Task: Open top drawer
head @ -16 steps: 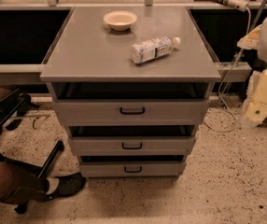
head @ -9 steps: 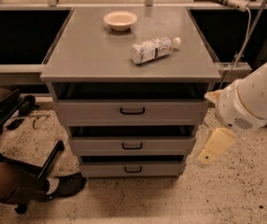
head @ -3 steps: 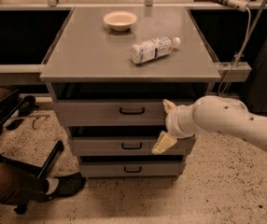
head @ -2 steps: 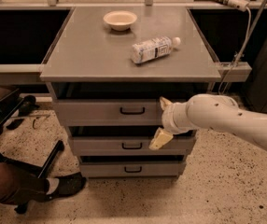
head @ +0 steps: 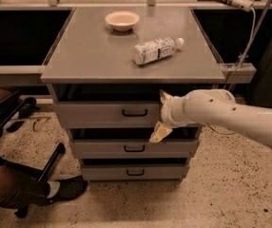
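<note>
— Gripper where?
— Fingers spread, one above the other, at the top drawer front, just right of its black handle
— And that drawer?
— Highest of three, under the cabinet top, where a bowl and a lying bottle rest

No legible text on the bottle label, nor on the tool before the top drawer

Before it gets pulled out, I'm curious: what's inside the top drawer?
Only a dark gap shows above the top drawer front; the inside is hidden behind it. The gripper, open, sits at that front, just right of the black handle.
</note>
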Controlling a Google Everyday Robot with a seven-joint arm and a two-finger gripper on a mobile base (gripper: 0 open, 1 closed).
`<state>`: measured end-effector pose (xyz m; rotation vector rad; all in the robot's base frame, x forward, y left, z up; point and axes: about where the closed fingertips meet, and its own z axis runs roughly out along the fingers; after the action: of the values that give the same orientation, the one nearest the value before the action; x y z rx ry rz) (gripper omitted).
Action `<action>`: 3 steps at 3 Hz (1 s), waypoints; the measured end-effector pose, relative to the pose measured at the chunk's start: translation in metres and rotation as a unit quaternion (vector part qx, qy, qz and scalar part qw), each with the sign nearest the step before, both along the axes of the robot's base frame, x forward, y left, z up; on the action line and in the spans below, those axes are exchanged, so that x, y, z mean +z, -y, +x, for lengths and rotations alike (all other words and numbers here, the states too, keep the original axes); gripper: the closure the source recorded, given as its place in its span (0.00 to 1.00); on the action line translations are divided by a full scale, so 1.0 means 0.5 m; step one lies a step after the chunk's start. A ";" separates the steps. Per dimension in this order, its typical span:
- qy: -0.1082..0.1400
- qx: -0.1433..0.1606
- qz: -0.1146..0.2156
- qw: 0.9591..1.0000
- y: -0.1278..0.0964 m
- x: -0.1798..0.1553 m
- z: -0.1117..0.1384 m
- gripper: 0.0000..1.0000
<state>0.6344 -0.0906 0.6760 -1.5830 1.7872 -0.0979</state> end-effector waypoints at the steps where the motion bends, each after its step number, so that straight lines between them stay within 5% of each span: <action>1: -0.023 0.005 -0.013 1.000 -0.005 -0.019 0.018 0.00; 3: -0.087 0.026 -0.014 0.996 -0.007 -0.068 0.012 0.00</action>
<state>0.6404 -0.0869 0.6419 -1.7009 1.8823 0.0415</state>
